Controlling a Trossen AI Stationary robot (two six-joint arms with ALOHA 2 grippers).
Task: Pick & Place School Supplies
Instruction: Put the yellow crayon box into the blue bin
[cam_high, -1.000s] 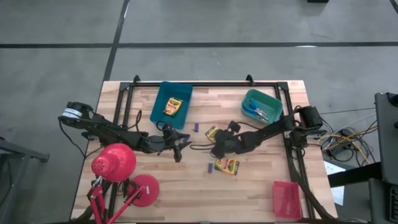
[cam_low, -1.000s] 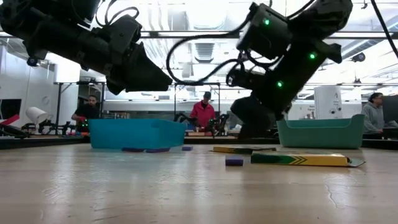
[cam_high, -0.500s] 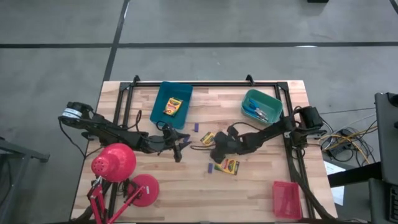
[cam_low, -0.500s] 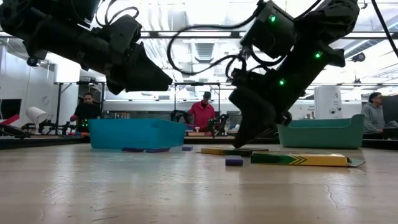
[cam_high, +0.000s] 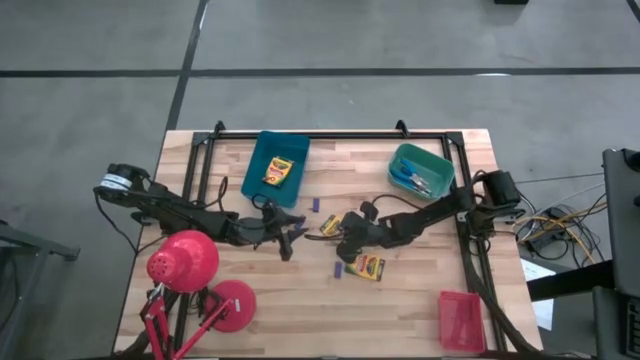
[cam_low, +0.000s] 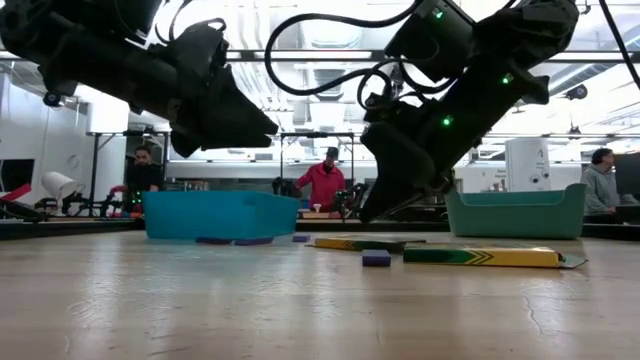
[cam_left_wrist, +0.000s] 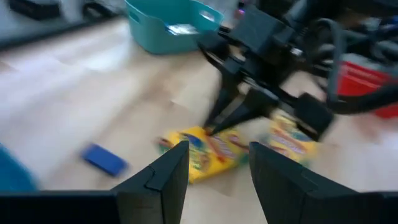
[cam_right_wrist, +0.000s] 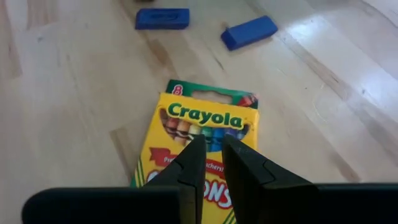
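- A wooden table (cam_high: 420, 300) is seen from above, with a dark robot arm reaching in from each side toward the middle.
- The right gripper (cam_high: 342, 237) is held low at the table's centre, its tips down at a yellow crayon box (cam_right_wrist: 199, 146) that lies flat on the wood.
- In the right wrist view its two fingers (cam_right_wrist: 188, 167) are nearly closed, only a narrow slit apart, resting over the box's face; nothing is seen held between them.
- The left gripper (cam_high: 290, 237) is poised just beside it, above the wood, fingers (cam_left_wrist: 163, 180) clearly spread and empty.
- A second crayon box (cam_high: 366, 266) lies near the right gripper, a third (cam_high: 277, 171) inside the blue tray (cam_high: 254, 172).
- Blue-handled scissors (cam_high: 412, 180) are seen in the teal tray (cam_high: 442, 164).
- Small purple sticks (cam_right_wrist: 163, 18) lie scattered on the wood close to the centre box.
- Risk, as judged: with the slit so narrow, the flat box may be pushed or skidded rather than gripped, since its edges are not straddled.
- A slide could carry it into the purple sticks or the second box.
- The two grippers are close together, so a sideways move by either could be blocked by the other.
- Open wood is left toward the near edge; a red desk lamp (cam_high: 185, 262) fills the near left corner and a red tray (cam_high: 461, 320) the near right.
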